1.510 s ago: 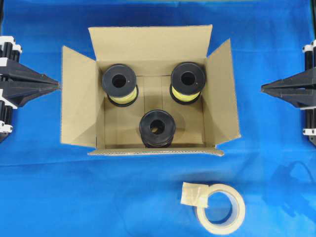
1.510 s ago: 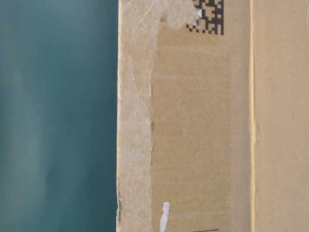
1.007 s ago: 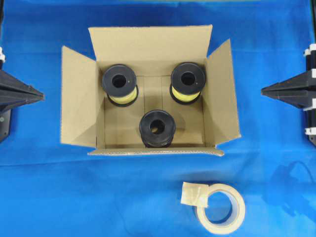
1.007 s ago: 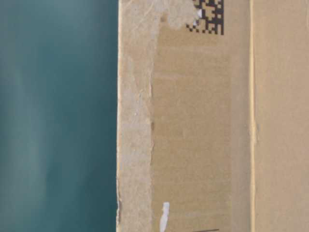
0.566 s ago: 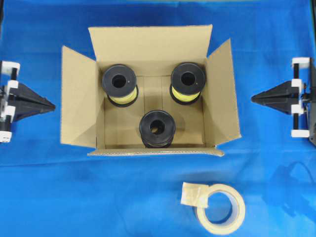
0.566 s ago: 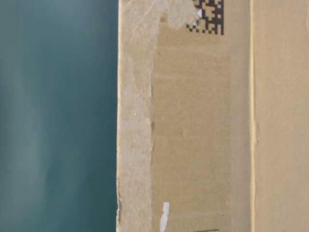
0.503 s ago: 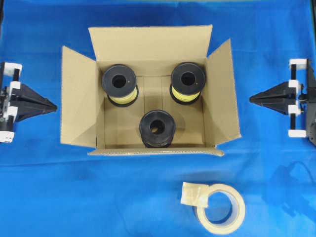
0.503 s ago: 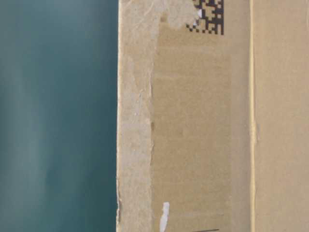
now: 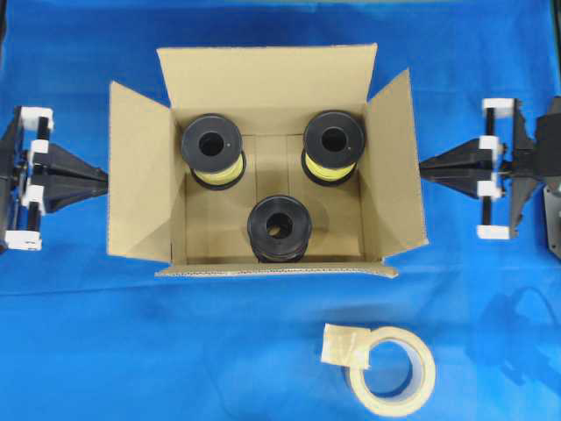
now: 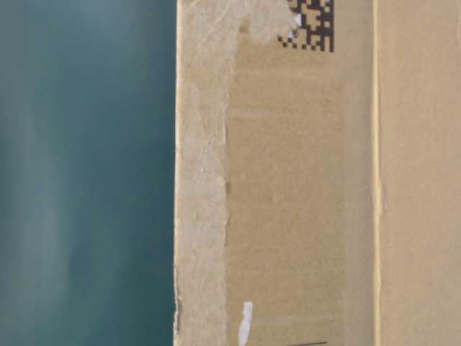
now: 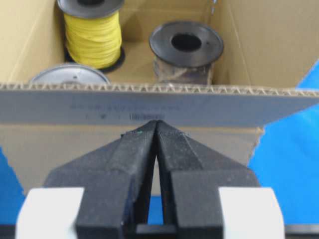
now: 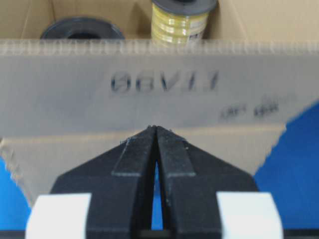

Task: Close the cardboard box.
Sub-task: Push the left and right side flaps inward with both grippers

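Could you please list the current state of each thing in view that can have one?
Cardboard box: open, all four flaps spread outward.
Three spools: upright inside the box.
Tape roll: lying flat on the blue cloth, outside the box.
Left gripper: shut, tip at the left flap's edge.
Right gripper: shut, tip at the right flap's edge.

Overhead looks straight down; table-level sits close against the cardboard box point(image 10: 302, 180); wrists face its flaps.

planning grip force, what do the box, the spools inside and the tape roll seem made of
Cardboard box: matte brown corrugated card; fluting shows along its cut flap edges. Spools: black flanges with a slight sheen, probably plastic, two wound with yellow cord or wire. Tape roll: cream and matte, likely paper masking tape.
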Motion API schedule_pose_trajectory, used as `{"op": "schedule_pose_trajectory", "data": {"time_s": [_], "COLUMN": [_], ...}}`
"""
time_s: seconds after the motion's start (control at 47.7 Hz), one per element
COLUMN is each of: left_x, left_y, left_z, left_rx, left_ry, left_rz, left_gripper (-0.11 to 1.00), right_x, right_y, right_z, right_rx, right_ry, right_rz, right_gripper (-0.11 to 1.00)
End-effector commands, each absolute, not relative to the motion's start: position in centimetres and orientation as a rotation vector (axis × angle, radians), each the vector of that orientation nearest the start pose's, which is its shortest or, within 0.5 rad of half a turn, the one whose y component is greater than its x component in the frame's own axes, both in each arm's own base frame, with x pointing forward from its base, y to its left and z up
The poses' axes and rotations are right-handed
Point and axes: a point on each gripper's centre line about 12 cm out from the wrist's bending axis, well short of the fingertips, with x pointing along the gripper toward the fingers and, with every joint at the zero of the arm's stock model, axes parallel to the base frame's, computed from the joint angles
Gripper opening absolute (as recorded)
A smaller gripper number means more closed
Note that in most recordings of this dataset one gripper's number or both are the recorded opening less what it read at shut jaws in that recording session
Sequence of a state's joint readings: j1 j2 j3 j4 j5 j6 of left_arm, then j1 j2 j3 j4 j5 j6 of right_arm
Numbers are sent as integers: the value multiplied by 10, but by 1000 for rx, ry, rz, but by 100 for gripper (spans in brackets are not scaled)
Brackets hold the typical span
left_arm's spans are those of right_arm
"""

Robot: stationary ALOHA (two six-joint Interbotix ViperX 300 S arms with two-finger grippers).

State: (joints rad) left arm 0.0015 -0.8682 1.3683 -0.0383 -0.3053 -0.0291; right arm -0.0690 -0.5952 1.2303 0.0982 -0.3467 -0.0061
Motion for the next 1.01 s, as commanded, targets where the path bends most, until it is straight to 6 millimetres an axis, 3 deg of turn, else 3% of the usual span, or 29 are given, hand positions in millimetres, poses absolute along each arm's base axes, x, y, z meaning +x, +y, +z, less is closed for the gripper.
{"op": "schedule_pose_trajectory", "data": {"time_s": [0.0,0.462,0.776,0.986], "left_x": [201,266,316,333], "left_y": [2,17,28,31], "left_z": [211,222,206,183], "left_rx": [-58,-24,-6,-10], "left_ry": [162,194,281,352], "left_rz": [22,76,97,101], "left_gripper": [0,0,0,0], "right_x": [253,303,340,352], "right_y": [-22,-26,-29,-30], "right_z": [214,230,218,191], "right_rx": [81,75,77,85], "right_ry": [243,177,228,301], "right_rz": [-112,-116,-118,-125], "right_gripper": [0,0,0,0]}}
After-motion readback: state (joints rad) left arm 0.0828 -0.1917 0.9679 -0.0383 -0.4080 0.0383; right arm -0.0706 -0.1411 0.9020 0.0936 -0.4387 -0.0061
